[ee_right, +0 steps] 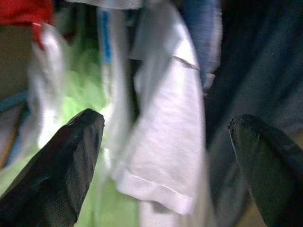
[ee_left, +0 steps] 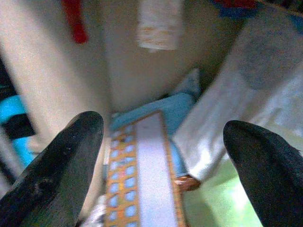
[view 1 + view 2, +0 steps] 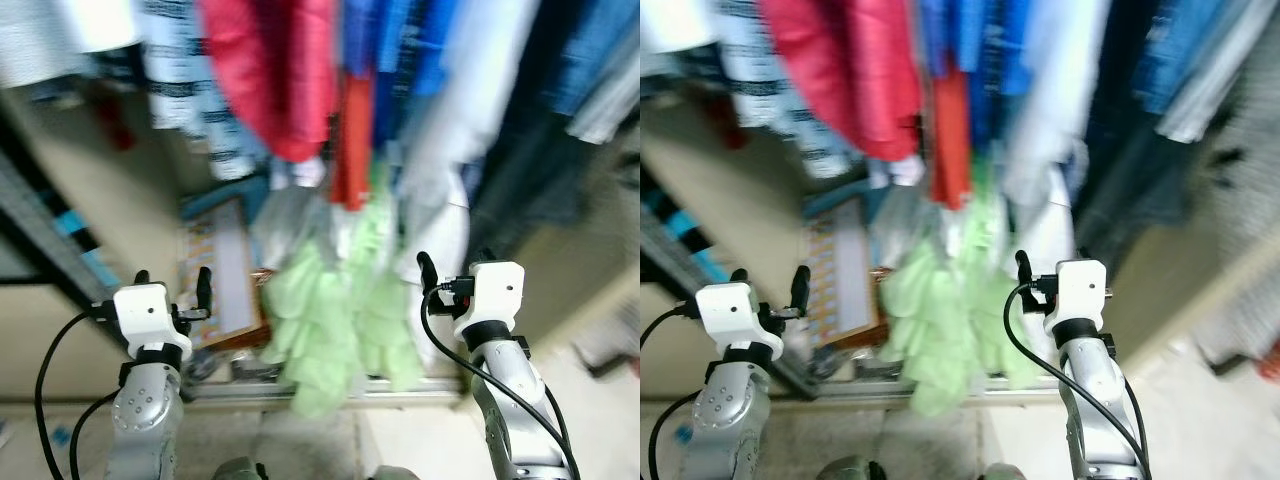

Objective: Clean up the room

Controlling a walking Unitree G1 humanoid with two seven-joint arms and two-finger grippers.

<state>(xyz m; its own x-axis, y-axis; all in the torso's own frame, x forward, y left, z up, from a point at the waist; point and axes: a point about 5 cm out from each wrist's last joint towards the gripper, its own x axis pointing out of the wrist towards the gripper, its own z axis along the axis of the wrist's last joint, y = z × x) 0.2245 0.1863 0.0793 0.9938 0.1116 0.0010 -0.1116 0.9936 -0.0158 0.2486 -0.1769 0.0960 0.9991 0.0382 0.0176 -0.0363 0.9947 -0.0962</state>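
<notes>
I face an open wardrobe with hanging clothes: a red garment (image 3: 270,70), blue ones (image 3: 400,50), a white shirt (image 3: 445,180) and dark garments (image 3: 540,150). A pale green cloth (image 3: 335,310) hangs down to the wardrobe's floor rail. My left gripper (image 3: 172,283) is raised at the lower left, open, with nothing between its fingers, pointing at a flat framed board (image 2: 142,175). My right gripper (image 3: 450,270) is raised at the lower right, open and empty, in front of the white shirt (image 1: 161,127). The head views are blurred.
The framed board with a patterned border (image 3: 222,280) leans inside the wardrobe at the lower left, beside a beige side wall (image 3: 110,200). A metal sliding-door rail (image 3: 250,385) runs along the bottom. A dark door frame (image 3: 40,240) crosses the left edge.
</notes>
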